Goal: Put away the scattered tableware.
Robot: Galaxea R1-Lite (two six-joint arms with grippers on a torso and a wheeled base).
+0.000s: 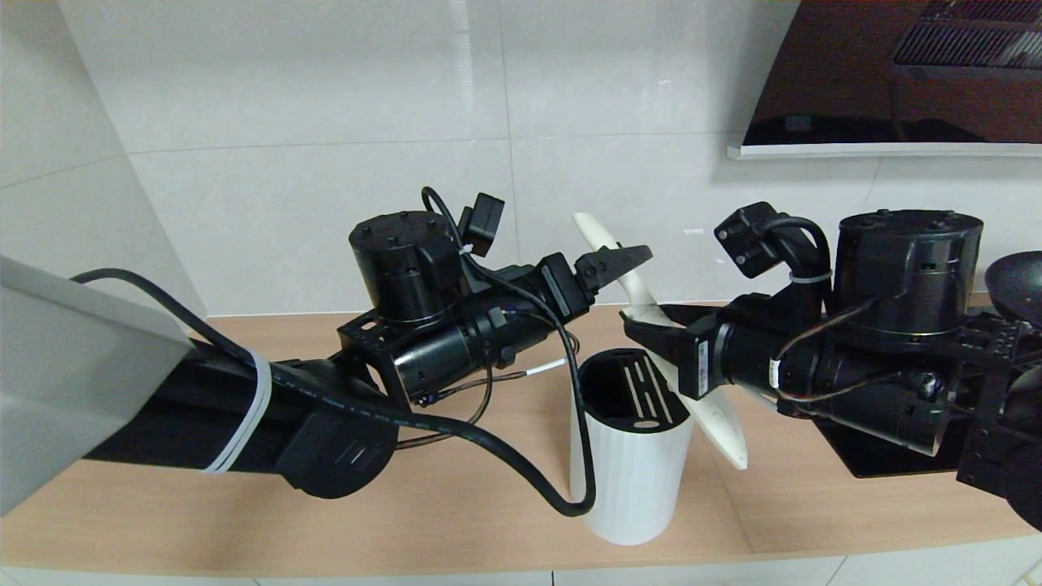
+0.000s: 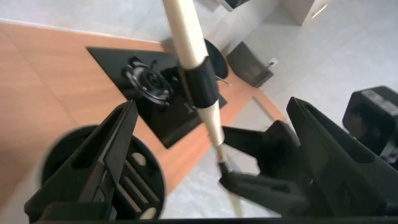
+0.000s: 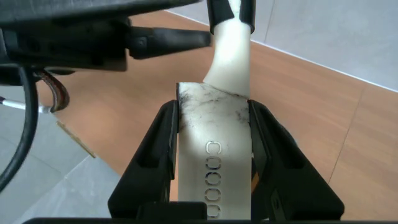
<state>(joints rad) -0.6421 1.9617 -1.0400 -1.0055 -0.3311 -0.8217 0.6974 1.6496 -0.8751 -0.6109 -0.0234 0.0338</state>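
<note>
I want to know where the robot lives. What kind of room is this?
Most likely a kitchen: a black gas hob sits in the light wooden counter, a dark glass cooker hood hangs above it, and white tiles cover the wall.

knife (image 1: 723, 425): smooth cream plastic, blade seen scuffed with dark marks | utensil holder (image 1: 631, 480): matt white plastic, finely ribbed wall, black slotted insert | countertop (image 1: 244, 521): pale wood-grain finish, matt | wall tiles (image 1: 326, 122): white, smooth, glossy | cooktop (image 1: 871, 457): glossy black glass | range hood (image 1: 855, 73): dark glossy panel, reflections noted
</note>
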